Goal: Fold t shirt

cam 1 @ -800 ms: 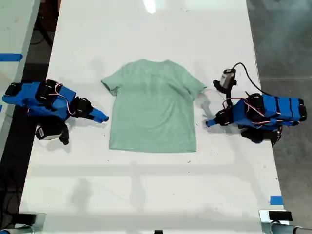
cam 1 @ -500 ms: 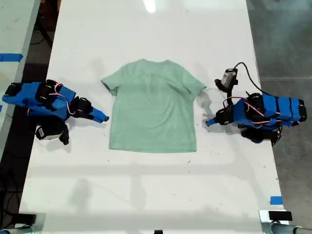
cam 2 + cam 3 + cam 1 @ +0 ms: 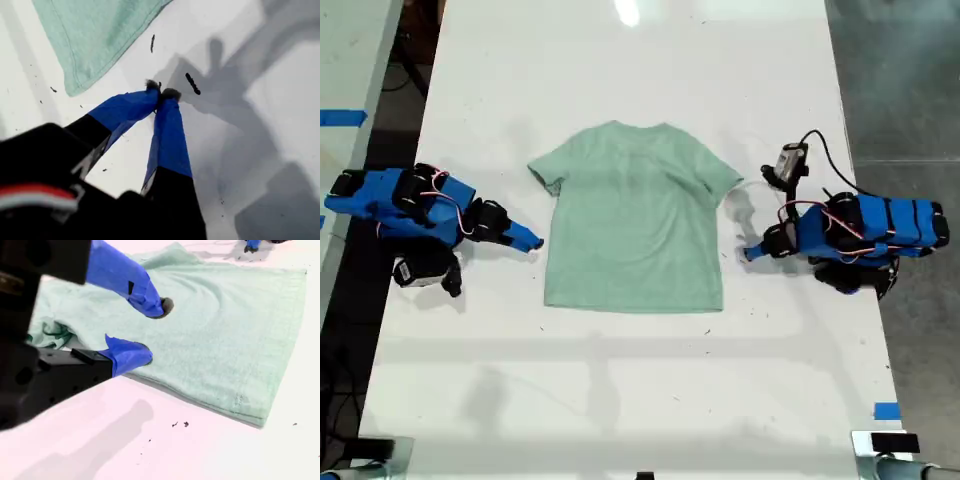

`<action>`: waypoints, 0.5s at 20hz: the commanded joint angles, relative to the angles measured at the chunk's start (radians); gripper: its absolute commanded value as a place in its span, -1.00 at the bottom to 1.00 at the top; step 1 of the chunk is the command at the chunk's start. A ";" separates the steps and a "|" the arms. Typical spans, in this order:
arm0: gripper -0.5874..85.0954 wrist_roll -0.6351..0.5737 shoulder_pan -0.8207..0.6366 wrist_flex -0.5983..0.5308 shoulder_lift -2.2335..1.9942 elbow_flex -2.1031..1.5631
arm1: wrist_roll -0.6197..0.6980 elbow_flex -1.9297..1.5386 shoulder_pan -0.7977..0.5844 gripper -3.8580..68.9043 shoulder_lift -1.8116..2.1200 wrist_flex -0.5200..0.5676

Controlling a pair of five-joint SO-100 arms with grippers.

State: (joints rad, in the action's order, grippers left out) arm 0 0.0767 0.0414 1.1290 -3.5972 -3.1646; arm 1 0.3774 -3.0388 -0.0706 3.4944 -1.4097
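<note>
My first tool (image 3: 161, 93) is pinched shut on nothing, its two dark tips meeting over bare tabletop (image 3: 620, 400). My second tool (image 3: 152, 332) stands moderately wide, one jaw above the other.

Only the wrist views show those jaw states. In the exterior view both tools read as plain blue points, my first tool (image 3: 744, 254) at that view's right and my second tool (image 3: 533, 241) at its left. My first wrist view also picks out small black marks (image 3: 192, 83) on the tabletop by the tips. My second wrist view shows a bunched sleeve (image 3: 50, 335) near the jaws.

Since the earlier frames my first arm has shifted only slightly. The t shirt (image 3: 635, 220) and my second arm look unchanged.

The t shirt lies flat, spread between the two tools. One corner (image 3: 70, 90) is near my first tool without touching it. The t shirt's side edge is at my second tool's lower jaw; I cannot tell whether they touch.
</note>
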 commanded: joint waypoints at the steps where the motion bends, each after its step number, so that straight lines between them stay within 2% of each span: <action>1: -0.72 -0.006 0.012 -0.018 -0.005 -0.002 | -0.040 0.137 -0.049 -0.84 0.008 -0.061; 4: -0.72 -0.006 0.012 -0.018 -0.005 -0.002 | 0.011 0.425 -0.219 -0.84 -0.156 -0.192; 6: -0.72 -0.006 0.012 -0.018 -0.005 -0.002 | 0.063 0.615 -0.307 -0.84 -0.399 -0.183; 10: -0.72 -0.006 0.012 -0.018 -0.005 -0.002 | 0.252 1.051 -0.537 -0.50 -0.917 -0.232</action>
State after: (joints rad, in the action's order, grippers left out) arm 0 0.0767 0.0414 1.1290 -3.5972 -3.1646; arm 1 0.5369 -2.2181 -0.5016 2.7980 -1.6230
